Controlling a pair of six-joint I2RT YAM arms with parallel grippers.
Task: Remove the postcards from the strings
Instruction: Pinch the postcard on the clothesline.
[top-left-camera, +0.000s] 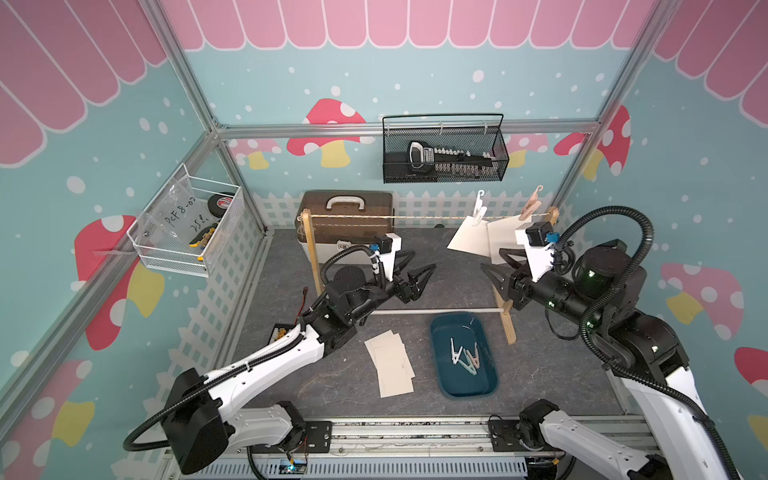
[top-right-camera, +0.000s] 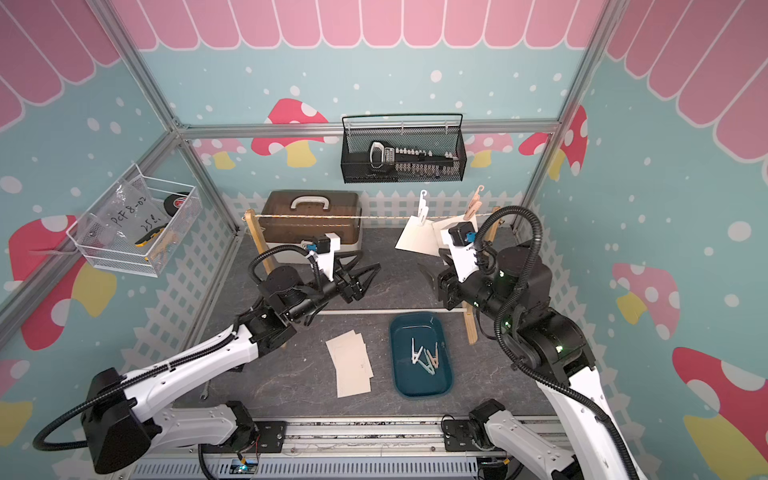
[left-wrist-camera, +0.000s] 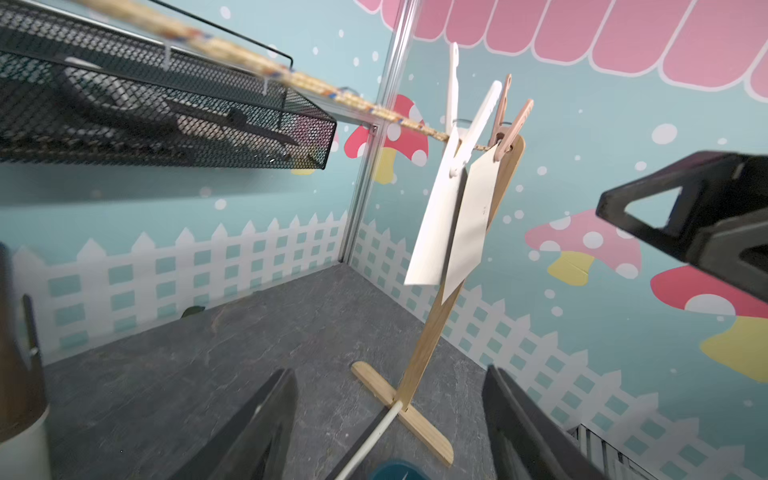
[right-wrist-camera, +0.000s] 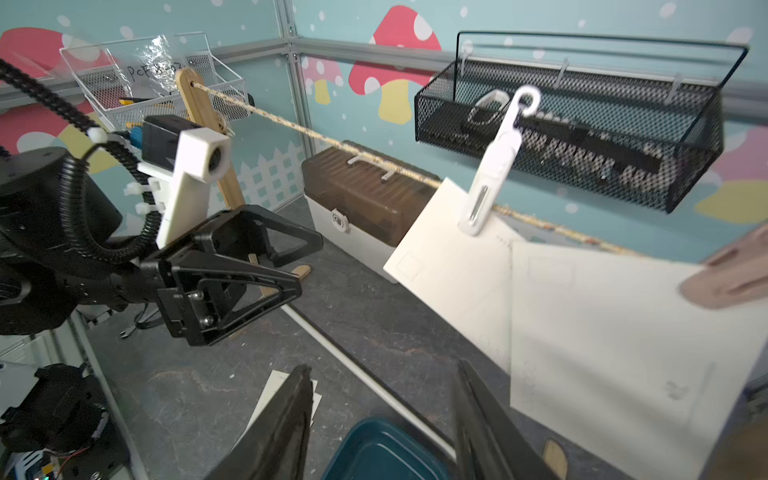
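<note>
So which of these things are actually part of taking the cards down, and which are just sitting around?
Part of the job: string; white clothespin; white-clipped postcard; pink clothespin; pink-clipped postcard; stack of postcards lying flat; blue tray holding loose clothespins.

Just lying about: brown toolbox; black mesh basket; white wire basket.

My gripper (left-wrist-camera: 390, 370) is spread wide, holding nothing. Ahead, two postcards (left-wrist-camera: 440, 224) hang side by side on the string (left-wrist-camera: 316, 85), one under a white pin (left-wrist-camera: 473, 129), one under a pink pin (left-wrist-camera: 508, 133), by the upright (left-wrist-camera: 431, 332).
</note>
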